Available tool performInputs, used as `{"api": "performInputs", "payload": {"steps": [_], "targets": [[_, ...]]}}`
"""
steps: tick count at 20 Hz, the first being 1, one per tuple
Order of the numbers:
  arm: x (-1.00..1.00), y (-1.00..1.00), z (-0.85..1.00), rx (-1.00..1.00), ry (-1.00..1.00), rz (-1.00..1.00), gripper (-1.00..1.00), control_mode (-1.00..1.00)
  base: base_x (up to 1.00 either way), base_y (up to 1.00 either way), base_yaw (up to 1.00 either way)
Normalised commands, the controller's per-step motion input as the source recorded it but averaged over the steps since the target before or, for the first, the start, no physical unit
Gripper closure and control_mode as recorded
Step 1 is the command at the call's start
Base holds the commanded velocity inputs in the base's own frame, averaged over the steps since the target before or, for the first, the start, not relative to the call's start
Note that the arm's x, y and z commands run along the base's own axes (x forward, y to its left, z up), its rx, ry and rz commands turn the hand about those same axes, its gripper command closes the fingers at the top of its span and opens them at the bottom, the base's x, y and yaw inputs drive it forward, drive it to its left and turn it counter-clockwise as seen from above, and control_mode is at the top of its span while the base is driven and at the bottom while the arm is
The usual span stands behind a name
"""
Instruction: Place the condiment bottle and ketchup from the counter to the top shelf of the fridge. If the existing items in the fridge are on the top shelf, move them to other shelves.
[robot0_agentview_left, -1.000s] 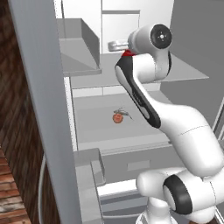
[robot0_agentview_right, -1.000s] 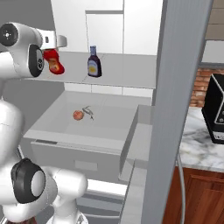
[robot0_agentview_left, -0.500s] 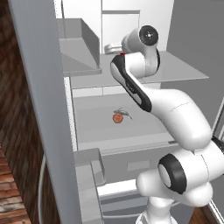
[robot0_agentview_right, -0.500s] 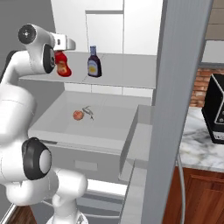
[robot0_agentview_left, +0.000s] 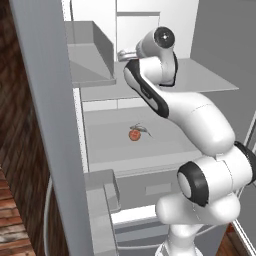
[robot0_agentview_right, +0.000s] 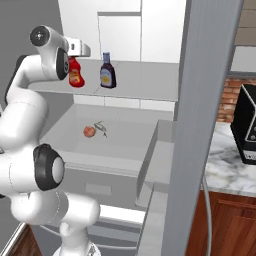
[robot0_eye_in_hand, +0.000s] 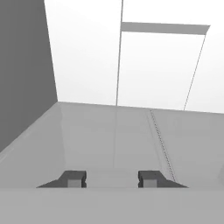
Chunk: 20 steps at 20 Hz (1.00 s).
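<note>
though the condiment bottle (robot0_agentview_right: 107, 70) already stands on the top shelf (robot0_agentview_right: 145, 80), my gripper (robot0_eye_in_hand: 111, 178) is clamped on the ketchup (robot0_agentview_right: 75, 73) just beside it; the fruit (robot0_agentview_right: 89, 131) lies a shelf lower.

We found every view evenly and brightly lit, with no single lamp we could place. The white back wall of the fridge (robot0_eye_in_hand: 166, 65) was close to blown out in the hand view, while the side wall at its left stayed a flat dark grey. Shadows were faint: only a soft dark patch sat under the round fruit (robot0_agentview_left: 134, 135). The top shelf (robot0_agentview_right: 145, 80) carried a mild sheen but no hard glare. Edges were crisp and straight, without bending at the borders, though the rendering looked coarse and slightly soft at fine detail. Nothing appeared out of focus.
</note>
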Motion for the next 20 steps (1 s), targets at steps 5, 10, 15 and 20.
{"api": "performInputs", "payload": {"steps": [5,10,15,20], "targets": [[0.15,0.00,-0.28,0.00,0.00,0.00,1.00,-1.00,0.00,0.00,0.00],[0.05,0.00,-0.10,0.00,0.00,0.00,-1.00,-1.00,0.00,0.00,0.00],[0.03,0.00,-0.01,0.00,-0.01,0.00,-1.00,-1.00,0.00,0.00,0.00],[0.00,0.00,0.00,0.00,0.00,0.00,-1.00,-1.00,0.00,0.00,0.00]]}}
